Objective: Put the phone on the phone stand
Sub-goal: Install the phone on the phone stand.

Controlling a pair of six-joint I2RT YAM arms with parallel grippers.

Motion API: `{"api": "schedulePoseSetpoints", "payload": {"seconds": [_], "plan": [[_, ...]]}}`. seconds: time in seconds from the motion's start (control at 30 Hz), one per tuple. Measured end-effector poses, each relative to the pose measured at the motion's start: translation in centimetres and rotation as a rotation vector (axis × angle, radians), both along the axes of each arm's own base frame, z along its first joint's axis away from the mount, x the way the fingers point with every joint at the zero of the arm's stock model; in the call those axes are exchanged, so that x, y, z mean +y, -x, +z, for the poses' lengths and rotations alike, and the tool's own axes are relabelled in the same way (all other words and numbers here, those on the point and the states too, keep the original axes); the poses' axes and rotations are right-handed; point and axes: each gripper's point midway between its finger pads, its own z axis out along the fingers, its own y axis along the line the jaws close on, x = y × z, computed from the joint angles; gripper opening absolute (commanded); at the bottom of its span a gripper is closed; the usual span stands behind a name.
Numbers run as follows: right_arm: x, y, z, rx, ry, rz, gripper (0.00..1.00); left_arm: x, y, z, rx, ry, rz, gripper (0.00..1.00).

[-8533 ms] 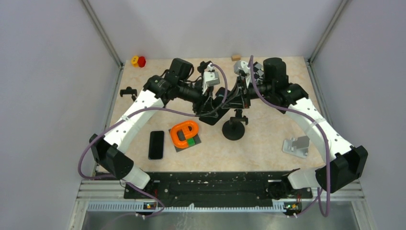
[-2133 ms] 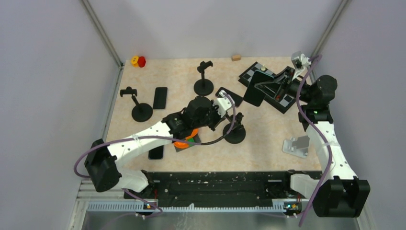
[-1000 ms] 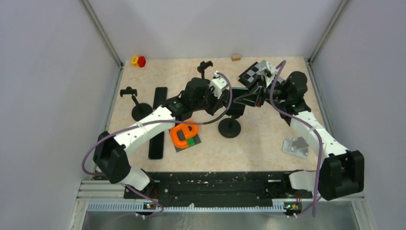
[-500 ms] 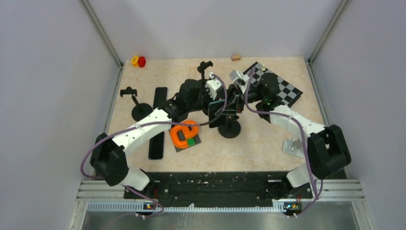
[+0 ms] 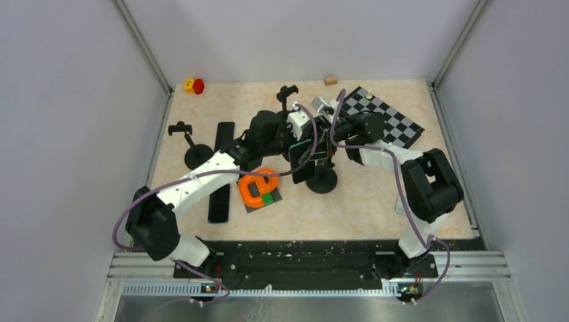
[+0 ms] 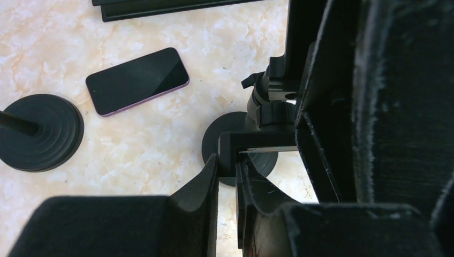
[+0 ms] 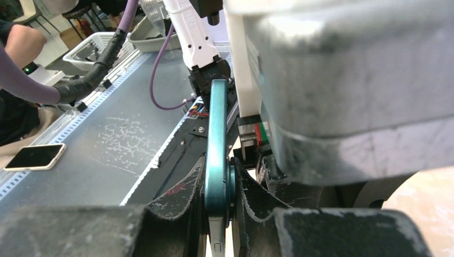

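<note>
Grey walls (image 5: 67, 100), beige marbled tabletop (image 5: 376, 201)

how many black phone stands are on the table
3. The left stand is by the left edge; the far stand rises behind the left arm; the centre stand sits under the held phone. The arms may hide more.

Left claw (image 6: 226, 160) is pinching the black round-base phone stand (image 6: 215, 140) by its bracket; a dark glossy phone (image 6: 136, 80) lies flat up-left of it.

The phone (image 5: 303, 155) stands apparently above the phone stand (image 5: 323, 181), mat (image 5: 396, 124) behind right.
</note>
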Motion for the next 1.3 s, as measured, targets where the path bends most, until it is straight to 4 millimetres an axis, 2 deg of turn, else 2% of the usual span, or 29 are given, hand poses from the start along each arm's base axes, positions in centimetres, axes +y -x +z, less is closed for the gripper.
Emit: {"api": "schedulePoseSetpoints", "payload": {"seconds": [0.23,0.7,0.93,1.3], "plan": [[-0.6,-0.6,0.5,-0.03,-0.007,-0.013,0.0,-0.1,0.2,0.0,0.004,0.003,-0.012,0.0],[-1.9,-2.4,-0.3,-0.081,-0.008,-0.05,0.0,-0.2,0.2,0.0,0.017,0.019,-0.015,0.0],[-2.0,-2.9,-1.0,-0.089,-0.007,-0.052,0.0,-0.1,0.0,-0.1,0.027,0.023,-0.003,0.0],[-2.8,-4.1,-0.9,-0.108,-0.04,-0.125,0.0,-0.2,-0.6,0.1,0.022,0.035,0.031,0.0]]}}
